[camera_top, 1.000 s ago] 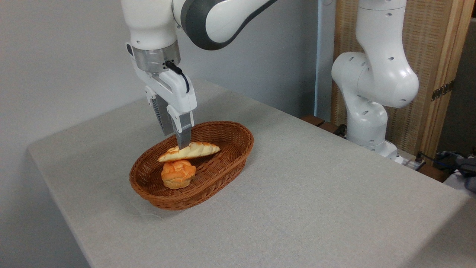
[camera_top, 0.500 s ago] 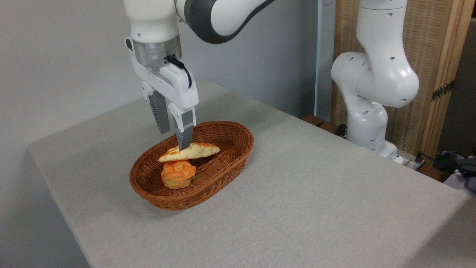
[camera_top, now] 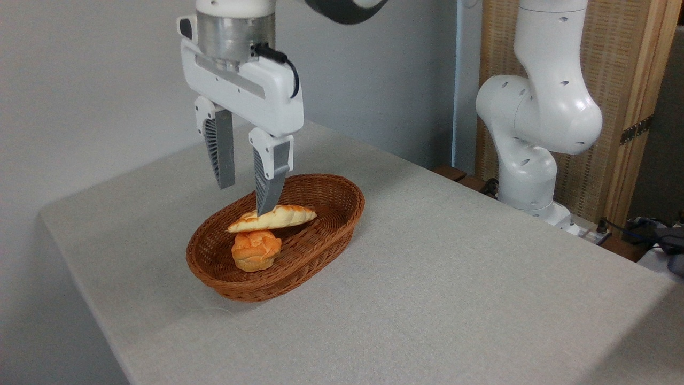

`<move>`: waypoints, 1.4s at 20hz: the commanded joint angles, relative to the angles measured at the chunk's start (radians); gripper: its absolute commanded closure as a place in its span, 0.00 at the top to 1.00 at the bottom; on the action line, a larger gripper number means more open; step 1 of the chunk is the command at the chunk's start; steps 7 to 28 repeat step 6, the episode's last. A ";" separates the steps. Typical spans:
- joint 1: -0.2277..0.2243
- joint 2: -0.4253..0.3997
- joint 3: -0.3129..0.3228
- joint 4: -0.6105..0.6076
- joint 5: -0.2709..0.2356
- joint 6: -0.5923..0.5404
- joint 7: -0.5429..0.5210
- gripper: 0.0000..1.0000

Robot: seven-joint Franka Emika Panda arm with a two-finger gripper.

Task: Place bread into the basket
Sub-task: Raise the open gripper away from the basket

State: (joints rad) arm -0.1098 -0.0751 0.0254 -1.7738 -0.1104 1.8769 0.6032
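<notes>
Your one wicker basket (camera_top: 315, 243) sits on the grey counter (camera_top: 454, 278) holding two items: one braided bread (camera_top: 273, 218) lying just behind one round orange bun (camera_top: 256, 249). Above them hangs your claw (camera_top: 246, 199), its two fingers spread apart and gripping nothing, the nearer fingertip just over the bread; contact cannot be told from this angle.

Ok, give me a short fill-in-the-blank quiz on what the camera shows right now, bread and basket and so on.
1. The bread lies inside the ____.
2. The end effector above the basket has its fingers ____.
3. In front of the bread's left end sits a small round orange ____.
4. The basket stands on a grey ____.

Missing words: basket; open; bun; table
</notes>
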 commanded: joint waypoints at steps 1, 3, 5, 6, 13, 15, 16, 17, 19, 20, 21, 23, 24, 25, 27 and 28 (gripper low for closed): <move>-0.010 0.000 0.031 0.030 0.012 -0.027 -0.005 1.00; -0.010 0.000 0.037 0.030 0.011 -0.028 -0.008 1.00; -0.011 0.000 0.050 0.030 0.005 -0.028 0.001 1.00; -0.011 0.000 0.050 0.030 0.003 -0.028 0.003 1.00; -0.011 0.000 0.050 0.030 0.003 -0.028 0.003 1.00; -0.011 0.000 0.050 0.030 0.003 -0.028 0.003 1.00; -0.011 0.000 0.050 0.030 0.003 -0.028 0.003 1.00; -0.011 0.000 0.050 0.030 0.003 -0.028 0.003 1.00; -0.011 0.000 0.050 0.030 0.003 -0.028 0.003 1.00; -0.011 0.000 0.050 0.030 0.003 -0.028 0.003 1.00; -0.011 0.000 0.050 0.030 0.003 -0.028 0.003 1.00; -0.011 0.000 0.050 0.030 0.003 -0.028 0.003 1.00; -0.011 0.000 0.050 0.030 0.003 -0.028 0.003 1.00; -0.011 0.000 0.050 0.030 0.003 -0.028 0.003 1.00; -0.011 0.000 0.050 0.030 0.003 -0.028 0.003 1.00; -0.011 0.000 0.050 0.030 0.003 -0.028 0.003 1.00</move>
